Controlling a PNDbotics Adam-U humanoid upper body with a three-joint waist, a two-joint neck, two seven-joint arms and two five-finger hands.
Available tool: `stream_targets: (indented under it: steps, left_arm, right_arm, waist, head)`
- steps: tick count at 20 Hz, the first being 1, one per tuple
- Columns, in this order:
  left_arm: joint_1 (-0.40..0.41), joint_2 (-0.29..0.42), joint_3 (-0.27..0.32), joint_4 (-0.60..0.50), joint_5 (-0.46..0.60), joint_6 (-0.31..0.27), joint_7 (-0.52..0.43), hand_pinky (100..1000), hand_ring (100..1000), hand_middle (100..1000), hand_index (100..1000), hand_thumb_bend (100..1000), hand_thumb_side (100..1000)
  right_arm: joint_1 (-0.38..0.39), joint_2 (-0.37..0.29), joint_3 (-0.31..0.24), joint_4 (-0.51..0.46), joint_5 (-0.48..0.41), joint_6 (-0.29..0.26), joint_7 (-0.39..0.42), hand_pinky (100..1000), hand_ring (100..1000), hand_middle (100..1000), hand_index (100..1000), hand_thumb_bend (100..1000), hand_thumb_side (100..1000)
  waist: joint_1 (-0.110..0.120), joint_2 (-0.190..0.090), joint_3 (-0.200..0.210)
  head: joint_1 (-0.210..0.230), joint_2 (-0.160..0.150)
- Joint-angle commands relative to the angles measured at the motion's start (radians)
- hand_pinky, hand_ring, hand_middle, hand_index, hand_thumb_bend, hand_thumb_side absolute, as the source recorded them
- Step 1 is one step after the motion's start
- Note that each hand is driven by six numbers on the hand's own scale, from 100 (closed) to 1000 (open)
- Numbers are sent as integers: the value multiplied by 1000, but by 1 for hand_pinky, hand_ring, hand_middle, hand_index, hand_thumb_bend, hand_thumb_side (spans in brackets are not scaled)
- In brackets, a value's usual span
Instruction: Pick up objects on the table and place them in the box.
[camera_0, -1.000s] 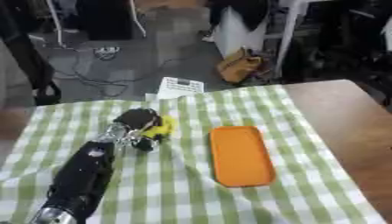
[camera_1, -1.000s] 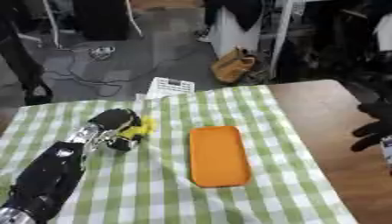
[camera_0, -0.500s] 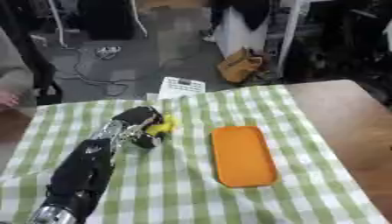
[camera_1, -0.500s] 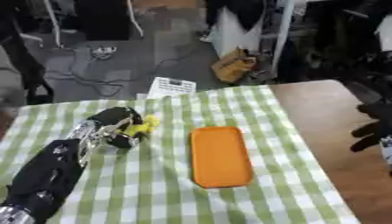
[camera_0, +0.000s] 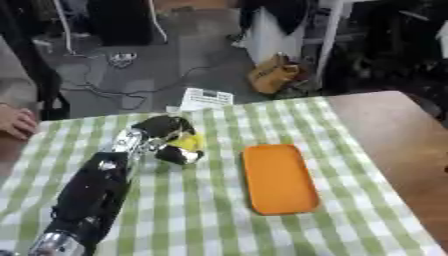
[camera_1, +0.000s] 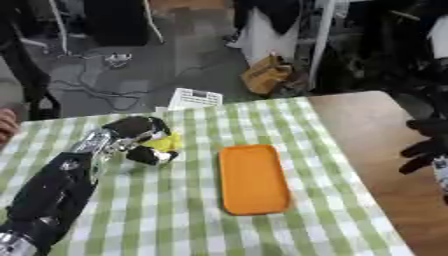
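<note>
My left hand (camera_0: 164, 134) reaches over the far left of the green checked tablecloth (camera_0: 210, 210), fingers curled round a small yellow object (camera_0: 189, 142). Black fingers wrap the object above and below. An orange rectangular tray (camera_0: 278, 178) lies flat on the cloth to the right of that hand, with nothing in it. My right hand (camera_1: 427, 143) shows only in the right eye view, at the right edge over the bare wooden table, fingers spread and holding nothing.
The brown wooden table (camera_0: 394, 130) is bare to the right of the cloth. A white plastic basket stands just beyond the table's far edge. A person's hand (camera_0: 16, 121) rests at the left edge. Beyond are the floor, cables and a brown bag (camera_0: 273, 76).
The left hand with the yellow object has stayed at about the same spot. A person's hand has come into view at the left edge.
</note>
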Motion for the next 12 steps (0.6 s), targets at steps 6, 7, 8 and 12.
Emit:
stream_targets:
  steps: [6,7,8,12]
  left_arm:
    - [-30,33,42,12,-80,85,86,718,760,813,876,349,464]
    - [-30,35,44,17,-87,100,98,719,765,819,877,350,463]
    - [-31,34,44,23,-92,115,110,719,765,819,877,350,463]
    - [-30,34,38,50,-94,157,137,718,768,823,874,336,462]
  right_arm:
    - [-15,-21,-7,-24,-11,-4,3,508,598,739,753,100,720]
    - [-16,-21,-8,-24,-11,-5,3,508,598,739,753,100,720]
    - [-17,-21,-8,-24,-11,-5,3,508,598,739,753,100,720]
    - [-20,-21,-8,-24,-11,-6,2,507,598,740,753,100,721]
  waist:
    - [7,-3,-18]
    - [9,0,-21]
    - [11,2,-23]
    - [15,10,-28]
  head:
    - [4,-11]
    - [4,-13]
    - [4,-14]
    - [5,-17]
